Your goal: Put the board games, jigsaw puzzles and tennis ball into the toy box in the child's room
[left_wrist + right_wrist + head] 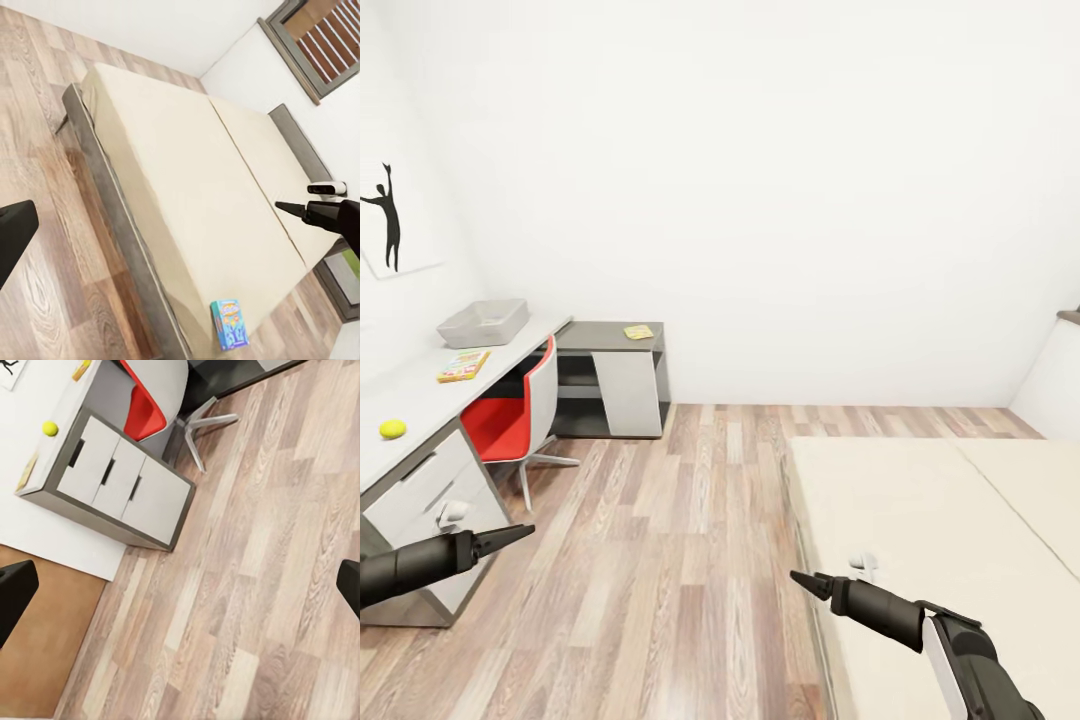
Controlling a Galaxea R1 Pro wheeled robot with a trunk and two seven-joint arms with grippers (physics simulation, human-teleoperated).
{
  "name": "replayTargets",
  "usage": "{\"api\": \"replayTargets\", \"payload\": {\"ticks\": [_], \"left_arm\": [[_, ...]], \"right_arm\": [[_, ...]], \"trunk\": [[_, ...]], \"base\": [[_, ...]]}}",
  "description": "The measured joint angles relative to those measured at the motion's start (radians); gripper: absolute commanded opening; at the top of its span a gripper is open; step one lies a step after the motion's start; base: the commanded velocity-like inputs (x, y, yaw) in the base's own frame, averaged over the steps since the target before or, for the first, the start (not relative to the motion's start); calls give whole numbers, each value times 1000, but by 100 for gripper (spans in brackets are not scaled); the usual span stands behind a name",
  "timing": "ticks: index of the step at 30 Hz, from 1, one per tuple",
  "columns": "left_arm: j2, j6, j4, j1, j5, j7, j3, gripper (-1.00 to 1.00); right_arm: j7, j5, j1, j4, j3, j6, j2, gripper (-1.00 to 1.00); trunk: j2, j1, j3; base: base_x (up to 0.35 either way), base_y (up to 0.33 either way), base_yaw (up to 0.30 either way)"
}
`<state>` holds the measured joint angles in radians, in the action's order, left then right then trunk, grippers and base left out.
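While both your claws, left (520, 532) and right (800, 578), hang empty with tips wide apart, the blue game box (229, 324) lies flat at the bed's (180, 172) edge; it looks light, stiff and slick, so pinch one long side.

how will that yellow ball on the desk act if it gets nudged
The ball is round and sits loose on the flat desk, so it would probably roll. It lies near the front edge, so it might drop off. It looks small, probably light.
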<state>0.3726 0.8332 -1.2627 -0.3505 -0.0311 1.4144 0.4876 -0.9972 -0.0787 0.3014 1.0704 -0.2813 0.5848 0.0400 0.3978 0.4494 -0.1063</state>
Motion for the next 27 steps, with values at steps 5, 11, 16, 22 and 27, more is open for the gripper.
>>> {"api": "replayTargets", "payload": {"ticks": [5, 11, 16, 22, 27], "left_arm": [[0, 0, 0, 0, -1, 0, 0, 100], [0, 0, 0, 0, -1, 0, 0, 100], [0, 0, 0, 0, -1, 0, 0, 100], [0, -1, 0, 0, -1, 0, 0, 100], [0, 0, 0, 0, -1, -1, 0, 100]], "right_arm": [[1, -1, 0, 0, 1, 0, 0, 100], [1, -2, 0, 0, 1, 0, 0, 100], [1, -3, 0, 1, 1, 0, 0, 100], [1, -3, 0, 0, 1, 1, 0, 100], [1, -3, 0, 0, 1, 1, 0, 100]], "trunk": [[0, 0, 0], [0, 0, 0], [0, 0, 3], [0, 0, 9], [0, 0, 14]], "base": [[0, 81, 0], [0, 24, -11], [0, 17, -104], [18, 92, -165], [61, 204, -189]]}}
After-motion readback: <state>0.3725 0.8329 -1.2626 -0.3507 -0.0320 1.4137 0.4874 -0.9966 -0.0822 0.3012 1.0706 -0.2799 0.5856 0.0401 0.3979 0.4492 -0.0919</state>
